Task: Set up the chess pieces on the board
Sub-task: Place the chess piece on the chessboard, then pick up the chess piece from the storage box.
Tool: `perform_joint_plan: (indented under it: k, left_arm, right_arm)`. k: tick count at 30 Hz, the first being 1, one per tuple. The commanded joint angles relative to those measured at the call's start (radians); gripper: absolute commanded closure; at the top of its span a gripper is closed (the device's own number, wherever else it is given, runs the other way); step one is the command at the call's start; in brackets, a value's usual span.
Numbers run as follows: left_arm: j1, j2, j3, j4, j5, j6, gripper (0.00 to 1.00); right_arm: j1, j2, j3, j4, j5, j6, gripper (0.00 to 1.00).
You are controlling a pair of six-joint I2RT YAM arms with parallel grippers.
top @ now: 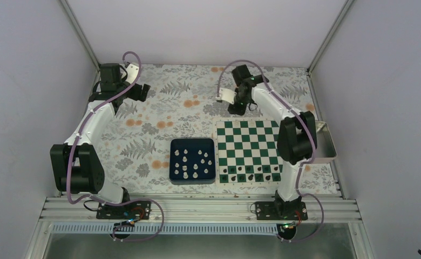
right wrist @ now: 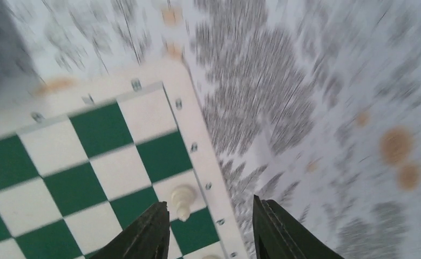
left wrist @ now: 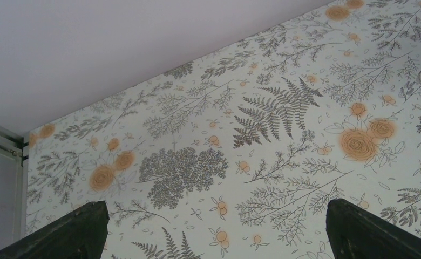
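Hovering our right gripper (right wrist: 211, 206), fingers apart and empty, we see one white piece (right wrist: 183, 200) upright near the edge of the board (right wrist: 100, 129); the other white pieces (top: 195, 167) sit in the blue tray (top: 192, 141). We judge them light, slick, tippy: pinch mid-stem. Our left gripper (left wrist: 216, 208) gapes empty.
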Motion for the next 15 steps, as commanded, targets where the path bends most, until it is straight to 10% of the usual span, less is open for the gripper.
perform_joint_plan:
  k: [1,15]
  left_arm:
    - [0.002,-0.001,0.005,0.007,0.014,0.011,0.0]
    - [0.002,-0.01,0.0,0.009,0.004,0.012,0.0]
  right_arm:
    - [0.162,-0.078,0.118,-0.07,0.023,0.019,0.58]
    - [0.531,0.015,0.194,-0.141,-0.023,0.041,0.63]
